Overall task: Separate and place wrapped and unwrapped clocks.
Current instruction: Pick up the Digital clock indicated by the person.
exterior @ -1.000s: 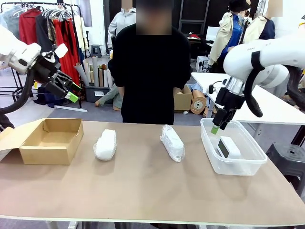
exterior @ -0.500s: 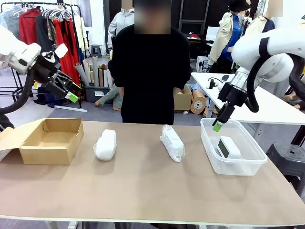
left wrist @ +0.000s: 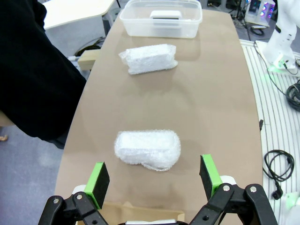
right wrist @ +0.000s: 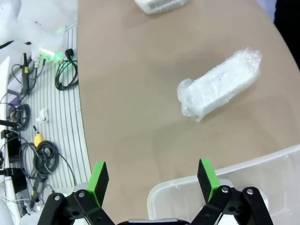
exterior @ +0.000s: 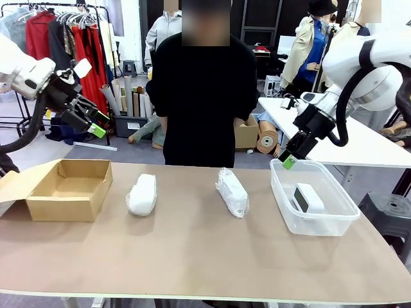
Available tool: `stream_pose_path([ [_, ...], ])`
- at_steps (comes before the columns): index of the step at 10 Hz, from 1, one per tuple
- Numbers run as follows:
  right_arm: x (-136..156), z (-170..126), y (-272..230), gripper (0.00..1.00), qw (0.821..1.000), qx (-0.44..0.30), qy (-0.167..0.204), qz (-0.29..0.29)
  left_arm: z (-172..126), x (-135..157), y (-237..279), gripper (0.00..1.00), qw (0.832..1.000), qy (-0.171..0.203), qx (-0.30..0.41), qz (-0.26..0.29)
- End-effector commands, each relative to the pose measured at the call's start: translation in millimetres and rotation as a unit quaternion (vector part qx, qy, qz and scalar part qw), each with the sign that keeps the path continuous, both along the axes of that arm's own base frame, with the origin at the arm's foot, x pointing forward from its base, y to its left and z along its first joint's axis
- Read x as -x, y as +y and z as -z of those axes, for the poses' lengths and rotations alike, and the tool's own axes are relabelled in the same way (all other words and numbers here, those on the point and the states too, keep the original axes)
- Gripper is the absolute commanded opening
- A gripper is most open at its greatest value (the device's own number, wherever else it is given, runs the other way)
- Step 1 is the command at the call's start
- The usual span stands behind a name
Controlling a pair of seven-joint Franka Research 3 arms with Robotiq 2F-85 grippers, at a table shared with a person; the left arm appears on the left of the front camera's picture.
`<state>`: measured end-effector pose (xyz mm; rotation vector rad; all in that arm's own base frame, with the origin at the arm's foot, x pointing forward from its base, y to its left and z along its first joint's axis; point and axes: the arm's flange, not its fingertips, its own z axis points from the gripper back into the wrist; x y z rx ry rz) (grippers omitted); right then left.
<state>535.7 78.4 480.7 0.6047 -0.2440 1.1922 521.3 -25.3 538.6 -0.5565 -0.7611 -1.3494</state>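
Right tool (exterior: 288, 160) spread, empty, above far corner of clear bin (exterior: 321, 226) where bare clock (exterior: 307, 197) lies, sorted apart. Left tool (exterior: 96, 126) spread, empty, high above cardboard box (exterior: 64, 210), likely destination for left wrapped clock (exterior: 142, 194) and middle wrapped clock (exterior: 232, 191) on table (exterior: 192, 256)

We are looking across a brown counter (exterior: 192, 256) into a busy room. On the far left, red and dark clothes (exterior: 38, 35) are hanging from a black rack (exterior: 58, 6). Next to them, grey and brown rolls (exterior: 125, 96) are standing upright. A cardboard box (exterior: 246, 136) is sitting on the grey floor (exterior: 122, 154). A white table (exterior: 366, 144) is standing on the right, with a black stool (exterior: 388, 208) near it. On our side, black cables (right wrist: 40, 154) are lying on a white ribbed mat (right wrist: 70, 117).
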Motion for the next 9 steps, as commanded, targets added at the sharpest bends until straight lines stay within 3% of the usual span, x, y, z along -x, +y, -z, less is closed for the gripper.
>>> stream_pose_path([
  [1,0.3,2.6,0.5,1.00,1.000,0.006,0.015,0.000,-2.4,0.0,-0.2,1.00,1.000,0.000,0.003,-0.003],
  [3,-0.2,3.2,0.3,1.00,1.000,0.000,0.005,-0.001,-2.4,0.0,-0.2,1.00,1.000,0.000,0.003,-0.003],
  [7,-23.0,-15.8,3.4,1.00,0.987,-0.078,-0.130,-0.048,-2.4,0.0,-0.2,1.00,1.000,0.000,0.003,-0.003],
  [9,-39.5,-34.3,-1.8,1.00,0.981,-0.106,-0.155,-0.039,-2.4,0.0,-0.2,1.00,1.000,0.000,0.003,-0.003],
])
